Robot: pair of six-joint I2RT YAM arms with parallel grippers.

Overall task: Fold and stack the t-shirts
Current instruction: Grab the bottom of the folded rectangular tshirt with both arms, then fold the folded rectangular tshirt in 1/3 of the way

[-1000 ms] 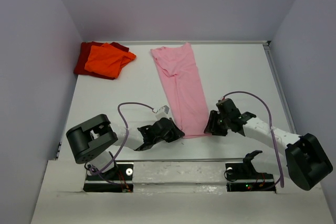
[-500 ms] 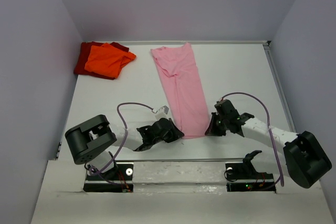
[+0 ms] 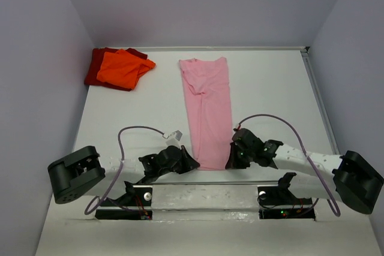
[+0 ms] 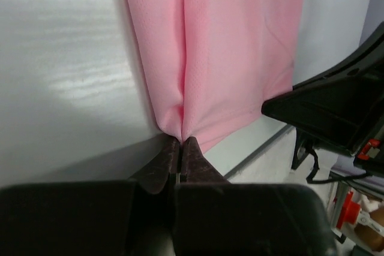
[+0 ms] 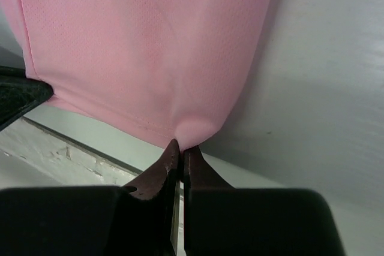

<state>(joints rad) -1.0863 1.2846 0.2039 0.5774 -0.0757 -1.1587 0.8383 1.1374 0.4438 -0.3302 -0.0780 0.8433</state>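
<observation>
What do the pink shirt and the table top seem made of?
The pink shirt looks like thin matte knit, perhaps sports mesh: fine dotted weave, soft puckers where the left pincer pinches it. The table looks hard, smooth, white and slightly glossy, with a soft light reflection; exact material unclear.

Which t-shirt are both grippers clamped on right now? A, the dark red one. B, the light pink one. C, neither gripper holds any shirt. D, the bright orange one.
B: the left gripper and right gripper each pinch a near corner of the light pink t-shirt; the orange t-shirt and dark red t-shirt lie far off.
</observation>
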